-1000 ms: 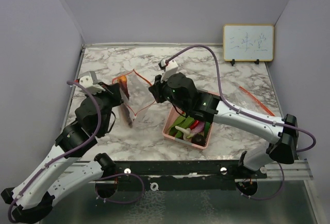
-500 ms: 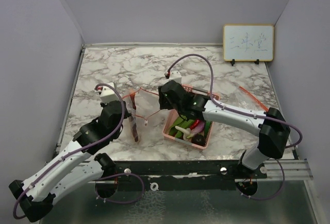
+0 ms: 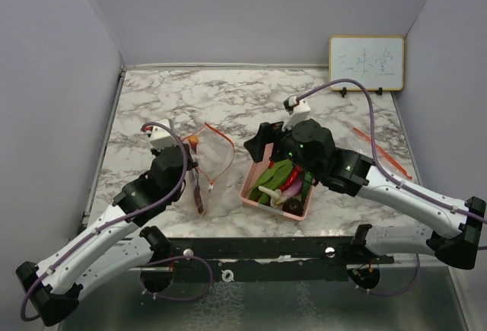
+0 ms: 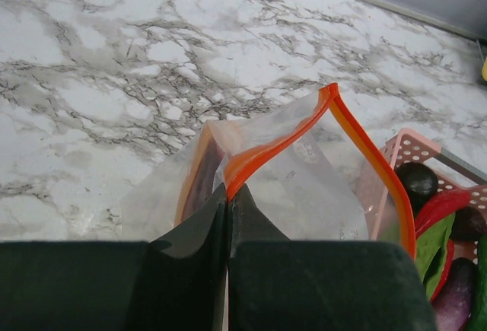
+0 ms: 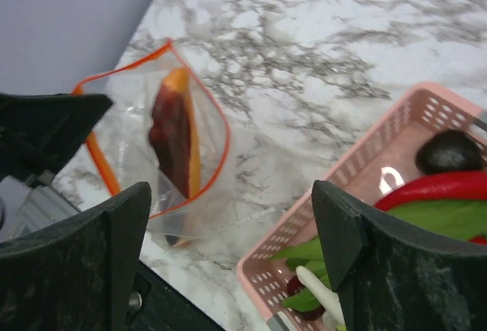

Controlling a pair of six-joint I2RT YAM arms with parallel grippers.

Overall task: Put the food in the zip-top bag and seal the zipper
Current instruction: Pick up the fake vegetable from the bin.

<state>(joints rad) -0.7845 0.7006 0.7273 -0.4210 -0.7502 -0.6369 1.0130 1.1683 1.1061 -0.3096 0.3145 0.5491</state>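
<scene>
The clear zip-top bag with an orange zipper rim hangs open left of the pink basket. My left gripper is shut on the bag's rim. Inside the bag is a dark red and orange piece. The rest of the food lies in the basket: a dark round piece, a red chili, green leaves and a white piece. My right gripper is open and holds nothing, between the bag and the basket's near corner.
A second zip-top bag lies flat at the right of the marble table. A small whiteboard stands at the back right. Grey walls close the table in on the left, back and right.
My right gripper has opened and drawn back from the bag's mouth toward the basket. The bag now hangs lower, held only by my left gripper.
</scene>
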